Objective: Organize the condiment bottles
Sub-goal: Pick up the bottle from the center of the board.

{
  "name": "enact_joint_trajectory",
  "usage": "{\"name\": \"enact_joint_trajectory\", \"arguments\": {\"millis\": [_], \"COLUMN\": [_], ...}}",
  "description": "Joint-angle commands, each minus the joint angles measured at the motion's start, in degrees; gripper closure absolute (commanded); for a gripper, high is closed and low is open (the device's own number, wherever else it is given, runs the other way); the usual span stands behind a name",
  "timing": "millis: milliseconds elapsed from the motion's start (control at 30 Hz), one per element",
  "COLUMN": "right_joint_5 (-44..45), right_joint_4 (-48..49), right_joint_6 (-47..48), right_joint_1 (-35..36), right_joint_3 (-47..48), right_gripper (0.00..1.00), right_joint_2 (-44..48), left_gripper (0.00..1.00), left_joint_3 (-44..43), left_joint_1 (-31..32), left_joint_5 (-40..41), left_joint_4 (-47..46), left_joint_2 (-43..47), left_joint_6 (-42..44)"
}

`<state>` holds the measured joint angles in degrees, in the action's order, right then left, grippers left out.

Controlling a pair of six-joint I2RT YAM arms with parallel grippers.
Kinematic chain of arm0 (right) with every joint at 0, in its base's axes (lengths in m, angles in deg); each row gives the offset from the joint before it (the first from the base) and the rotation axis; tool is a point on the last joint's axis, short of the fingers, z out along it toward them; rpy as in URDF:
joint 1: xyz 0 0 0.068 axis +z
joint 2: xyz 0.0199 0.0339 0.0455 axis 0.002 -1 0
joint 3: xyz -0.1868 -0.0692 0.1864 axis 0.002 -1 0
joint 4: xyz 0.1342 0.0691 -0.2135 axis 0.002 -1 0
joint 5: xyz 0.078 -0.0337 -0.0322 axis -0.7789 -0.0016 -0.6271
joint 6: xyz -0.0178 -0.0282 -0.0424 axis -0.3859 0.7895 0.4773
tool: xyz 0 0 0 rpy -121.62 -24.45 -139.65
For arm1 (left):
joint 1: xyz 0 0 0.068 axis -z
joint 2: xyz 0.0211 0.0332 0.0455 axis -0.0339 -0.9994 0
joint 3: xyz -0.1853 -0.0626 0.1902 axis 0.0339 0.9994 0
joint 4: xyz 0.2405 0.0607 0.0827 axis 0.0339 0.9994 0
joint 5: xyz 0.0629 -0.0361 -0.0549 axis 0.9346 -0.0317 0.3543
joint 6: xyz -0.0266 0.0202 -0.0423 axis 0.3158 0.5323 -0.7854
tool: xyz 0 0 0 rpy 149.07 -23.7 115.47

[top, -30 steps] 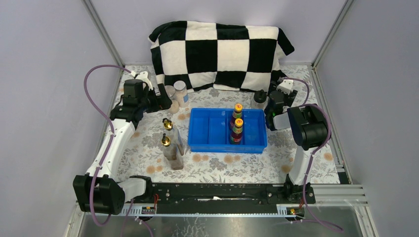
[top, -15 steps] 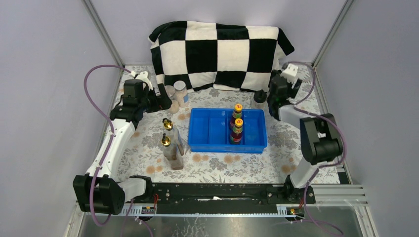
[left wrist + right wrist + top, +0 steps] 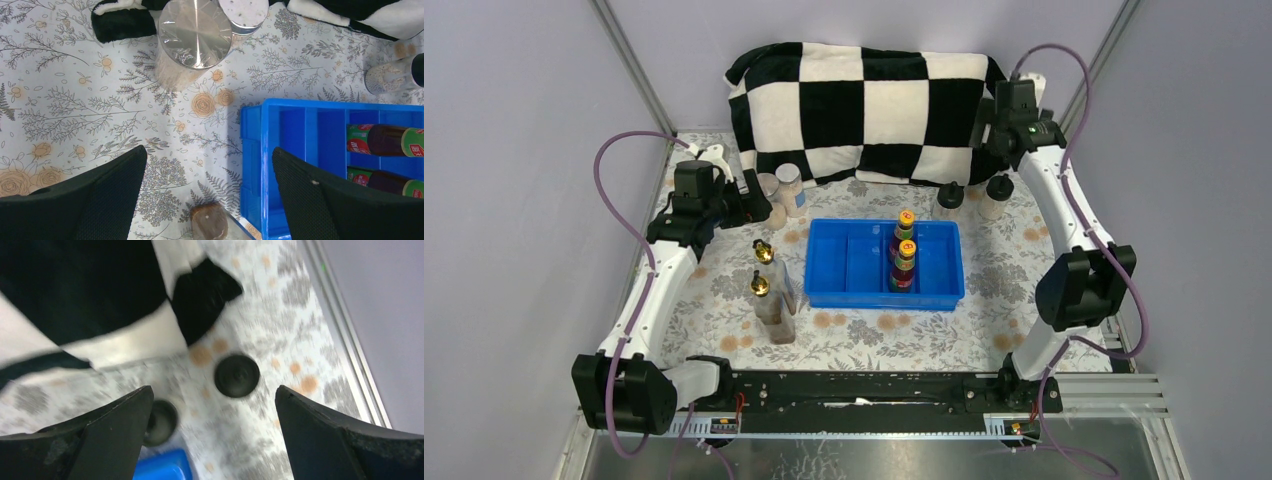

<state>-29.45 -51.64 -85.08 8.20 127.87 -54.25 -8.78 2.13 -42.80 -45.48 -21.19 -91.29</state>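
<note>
left wrist sees sauce bottles (image 3: 385, 140); right wrist sees shakers (image 3: 237, 376)

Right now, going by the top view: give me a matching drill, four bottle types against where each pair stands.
Things:
1. red-brown sauce bottles
2. gold-topped bottles
3. grey-lidded jars
4. black-capped shakers

Places:
A. at the lower left corner of the checkered blanket
B. just beyond the far right corner of the blue tray
C. on the floral table, left of the tray
D. inside the tray, one behind the other

Pairs: 1-D, 2-C, 3-A, 4-B.
</note>
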Motion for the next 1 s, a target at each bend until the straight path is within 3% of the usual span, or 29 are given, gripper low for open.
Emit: {"name": "enact_joint_trajectory", "arguments": {"millis": [0,200,467,967], "right_joint_5": [-1.9,1.1,-2.4,-2.1], "right_joint_4": [-14.4,-13.6,-7.3,4.1], "right_joint_6": [-1.9,-3.2,-4.1,-4.6], "right_joint_1": [-2.2,-2.3,-3.9,-4.8], "right_joint_3": [-2.2,-7.4,-13.6,-13.5], "right_gripper": [0.00,0.02,0.06,0.12], "right_joint_2": [-0.7,-1.6,-4.0,-10.6], "left_gripper": [0.01,0.01,0.01,0.01], "left_joint_3": [1.1,0.9,1.0,1.1], "left_joint_1": [-0.2,-0.2,-0.2,-0.2], "left_joint_5": [-0.7,-1.2,-1.4,-0.7], "left_joint_4": [-2.3,-2.3,-2.4,-2.4], "left_joint_2": [-0.6,-0.8,-0.7,-1.0], "left_joint_6": [0.8,0.7,0.7,0.8]}}
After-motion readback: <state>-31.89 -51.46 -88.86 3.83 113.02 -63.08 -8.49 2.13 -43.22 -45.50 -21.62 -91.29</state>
